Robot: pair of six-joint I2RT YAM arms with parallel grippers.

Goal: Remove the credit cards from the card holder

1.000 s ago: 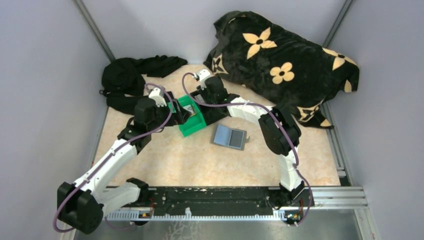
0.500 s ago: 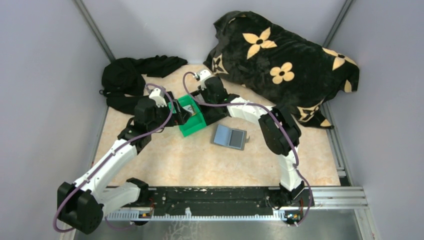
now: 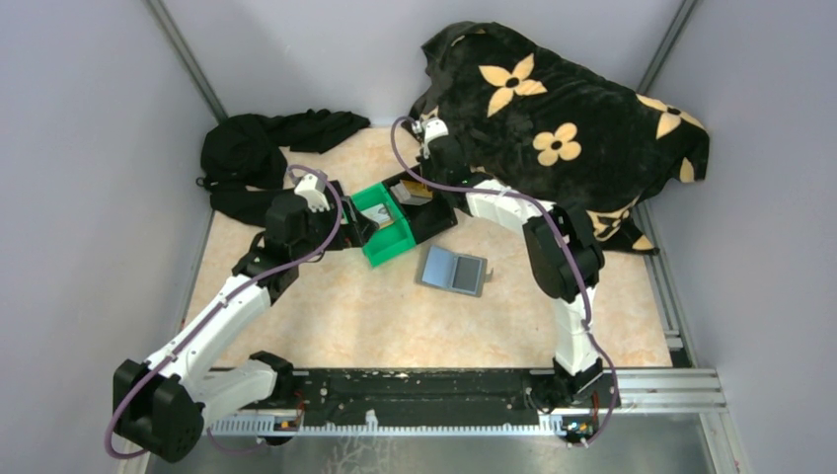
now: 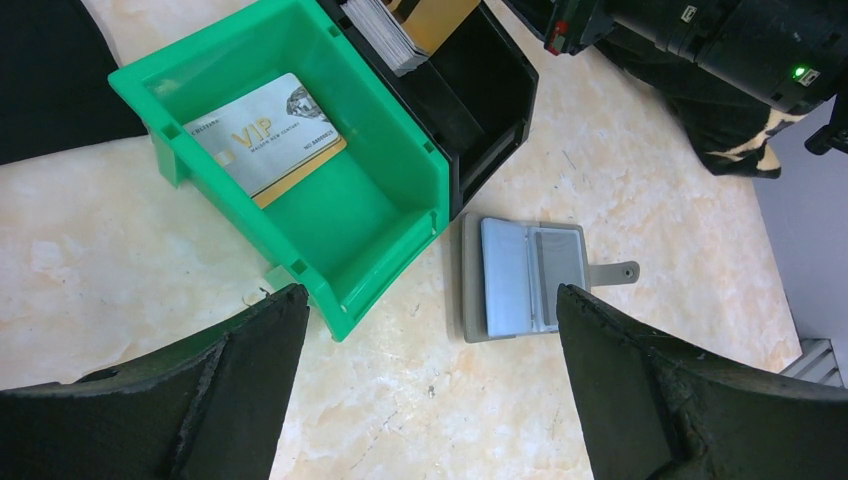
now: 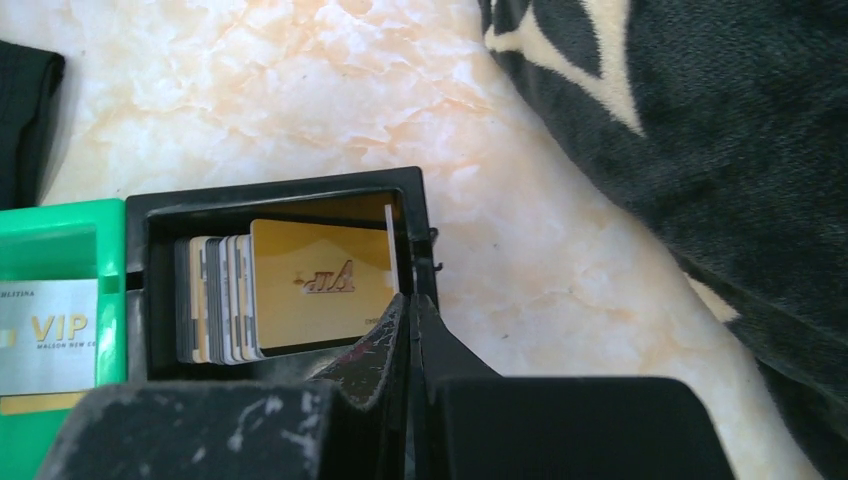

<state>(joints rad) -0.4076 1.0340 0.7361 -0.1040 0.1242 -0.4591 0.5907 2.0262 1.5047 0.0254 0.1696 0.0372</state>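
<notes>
Grey-blue card holder (image 4: pixel 525 278) lies open flat | left fingers (image 4: pixel 235 390) apart | right fingers (image 5: pixel 375 362) together

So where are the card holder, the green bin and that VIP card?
card holder (image 4: pixel 507 277), left wrist view, on its blue left panel.
green bin (image 4: pixel 370 215), left wrist view, on its bare floor.
VIP card (image 4: pixel 262 135), left wrist view, on its silvery face.
</notes>
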